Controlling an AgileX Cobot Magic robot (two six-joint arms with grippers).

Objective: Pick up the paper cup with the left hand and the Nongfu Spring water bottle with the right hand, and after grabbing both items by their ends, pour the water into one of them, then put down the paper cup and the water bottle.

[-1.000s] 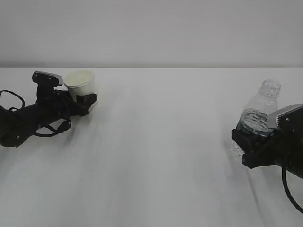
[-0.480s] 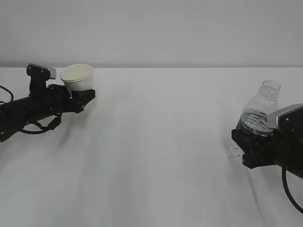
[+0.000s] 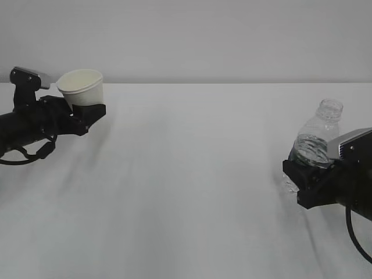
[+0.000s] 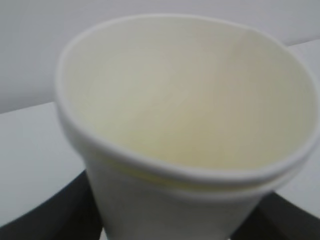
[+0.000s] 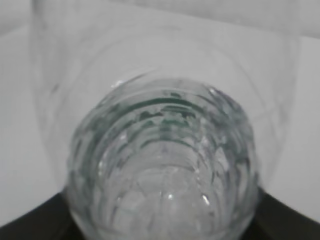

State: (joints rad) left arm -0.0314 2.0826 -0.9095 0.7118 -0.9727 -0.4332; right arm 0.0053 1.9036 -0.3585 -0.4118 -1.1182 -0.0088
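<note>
The off-white paper cup (image 3: 82,87) is upright and held off the table at the far left, my left gripper (image 3: 88,113) shut on its lower part. In the left wrist view the cup (image 4: 185,100) fills the frame, its inside empty, with black fingers (image 4: 40,215) on either side of its base. At the right the clear ribbed Nongfu Spring water bottle (image 3: 318,139) stands upright with an open neck, my right gripper (image 3: 303,179) shut around its lower body. Looking into the bottle (image 5: 165,165) from its side, the right wrist view shows the water (image 5: 165,200) inside.
A white table (image 3: 192,174) runs to a pale wall at the back. Black cables (image 3: 29,152) loop under the left arm, and another cable (image 3: 351,232) hangs below the right arm.
The left arm has lifted the paper cup upward and to the left, off the table. The right gripper and bottle have hardly moved.
</note>
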